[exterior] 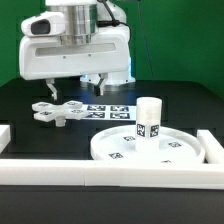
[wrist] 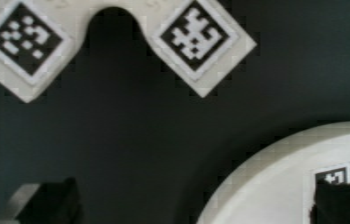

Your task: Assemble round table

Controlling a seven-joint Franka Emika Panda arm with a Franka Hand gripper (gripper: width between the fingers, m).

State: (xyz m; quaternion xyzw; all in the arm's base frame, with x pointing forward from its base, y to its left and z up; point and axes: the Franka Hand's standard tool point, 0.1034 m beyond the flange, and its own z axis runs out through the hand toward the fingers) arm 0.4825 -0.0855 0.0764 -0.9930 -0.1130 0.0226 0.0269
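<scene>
We see the cross-shaped base piece (exterior: 55, 112) standing on its short stem on the black desk (exterior: 35, 138), low and toward the exterior view's left of the gripper (exterior: 96, 85). The gripper hangs in the air above the desk and touches none of the parts. In the wrist view, two tagged arms of the base piece (wrist: 200, 40) show with a rounded notch between them.

The large round disc (exterior: 150, 150) lies flat near the front rail (exterior: 110, 172), well apart from the gripper and toward the exterior view's right. Its curved rim (wrist: 305, 165) enters the wrist view at one corner. The short leg (exterior: 148, 118) stands upright on the disc. The marker board (exterior: 112, 108) lies on the desk between the base piece and the disc, below the gripper.

The gripper's fingers (exterior: 88, 82) are spread apart with a plain gap between them, and we see nothing held there.
</scene>
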